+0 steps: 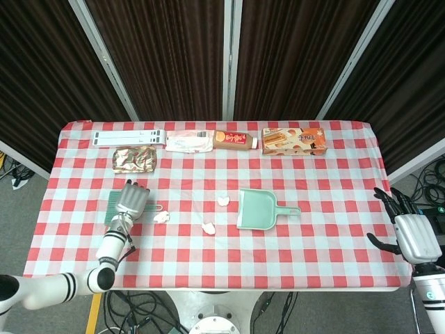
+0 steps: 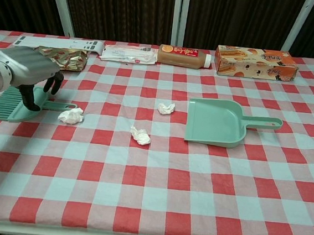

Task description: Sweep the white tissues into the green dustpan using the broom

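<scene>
The green broom lies flat at the table's left, bristles to the left and handle pointing right. My left hand hangs just over its head, fingers curved down and apart; the thumb reaches the broom's neck, and no grip shows. In the head view the left hand covers much of the broom. Three white tissues lie between the broom and the green dustpan. Beyond the right table edge, my right hand holds nothing, its fingers spread.
Along the far edge lie a white strip box, a gold foil packet, a white packet, a brown bottle and an orange carton. The dustpan's handle points right.
</scene>
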`<control>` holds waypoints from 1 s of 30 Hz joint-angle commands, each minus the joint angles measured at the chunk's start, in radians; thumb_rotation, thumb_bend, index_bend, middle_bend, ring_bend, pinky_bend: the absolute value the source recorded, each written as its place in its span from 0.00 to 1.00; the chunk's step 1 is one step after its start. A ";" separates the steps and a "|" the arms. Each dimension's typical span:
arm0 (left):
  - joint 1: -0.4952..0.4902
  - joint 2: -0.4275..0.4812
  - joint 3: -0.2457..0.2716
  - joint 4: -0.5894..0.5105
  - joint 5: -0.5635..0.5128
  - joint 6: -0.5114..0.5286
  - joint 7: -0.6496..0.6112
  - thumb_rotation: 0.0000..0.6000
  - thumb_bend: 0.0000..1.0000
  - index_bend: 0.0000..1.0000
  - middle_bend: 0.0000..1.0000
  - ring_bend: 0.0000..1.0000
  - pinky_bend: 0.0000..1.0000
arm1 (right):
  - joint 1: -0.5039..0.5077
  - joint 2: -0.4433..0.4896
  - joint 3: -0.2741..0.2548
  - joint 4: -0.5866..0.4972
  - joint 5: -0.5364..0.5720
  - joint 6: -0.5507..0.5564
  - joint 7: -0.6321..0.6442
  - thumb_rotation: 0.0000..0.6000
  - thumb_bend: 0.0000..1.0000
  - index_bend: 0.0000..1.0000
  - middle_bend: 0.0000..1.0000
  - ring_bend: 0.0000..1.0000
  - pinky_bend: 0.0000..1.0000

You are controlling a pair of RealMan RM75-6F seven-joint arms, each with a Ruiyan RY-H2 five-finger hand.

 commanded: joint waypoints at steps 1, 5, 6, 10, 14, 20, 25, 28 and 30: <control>-0.026 -0.030 -0.001 0.015 -0.052 0.012 0.025 1.00 0.20 0.41 0.42 0.33 0.26 | -0.001 0.000 0.000 0.001 0.000 0.000 0.001 1.00 0.12 0.03 0.18 0.02 0.10; -0.041 -0.048 -0.004 0.022 -0.096 0.013 0.031 1.00 0.22 0.41 0.42 0.33 0.26 | -0.005 -0.001 -0.001 0.003 0.001 -0.001 0.003 1.00 0.12 0.03 0.18 0.02 0.10; -0.044 -0.051 -0.003 0.023 -0.105 0.016 0.035 1.00 0.23 0.41 0.42 0.33 0.26 | -0.005 -0.002 -0.001 0.003 0.002 -0.001 0.003 1.00 0.12 0.03 0.18 0.02 0.10; -0.055 -0.062 0.005 0.027 -0.128 0.026 0.042 1.00 0.23 0.41 0.42 0.33 0.26 | -0.007 -0.002 -0.001 0.006 0.006 -0.004 0.006 1.00 0.12 0.03 0.18 0.02 0.10; -0.061 -0.056 0.004 0.007 -0.143 0.042 0.038 1.00 0.24 0.41 0.43 0.33 0.26 | -0.007 -0.003 -0.001 0.007 0.009 -0.010 0.007 1.00 0.12 0.03 0.18 0.02 0.09; -0.073 -0.031 -0.003 -0.026 -0.145 0.038 0.013 1.00 0.24 0.41 0.43 0.33 0.26 | -0.005 -0.005 0.001 0.007 0.011 -0.017 0.007 1.00 0.12 0.03 0.18 0.02 0.09; -0.091 -0.026 -0.004 -0.019 -0.176 0.012 0.003 1.00 0.24 0.41 0.43 0.33 0.26 | -0.009 -0.005 0.001 0.010 0.017 -0.018 0.011 1.00 0.12 0.03 0.18 0.02 0.09; -0.102 -0.025 0.004 -0.013 -0.194 -0.001 0.006 1.00 0.24 0.41 0.43 0.33 0.26 | -0.012 -0.006 0.001 0.012 0.019 -0.017 0.013 1.00 0.12 0.03 0.18 0.02 0.09; -0.109 -0.024 0.011 -0.010 -0.205 -0.006 0.010 1.00 0.24 0.41 0.43 0.33 0.26 | -0.013 -0.006 0.001 0.014 0.019 -0.018 0.015 1.00 0.12 0.03 0.18 0.02 0.09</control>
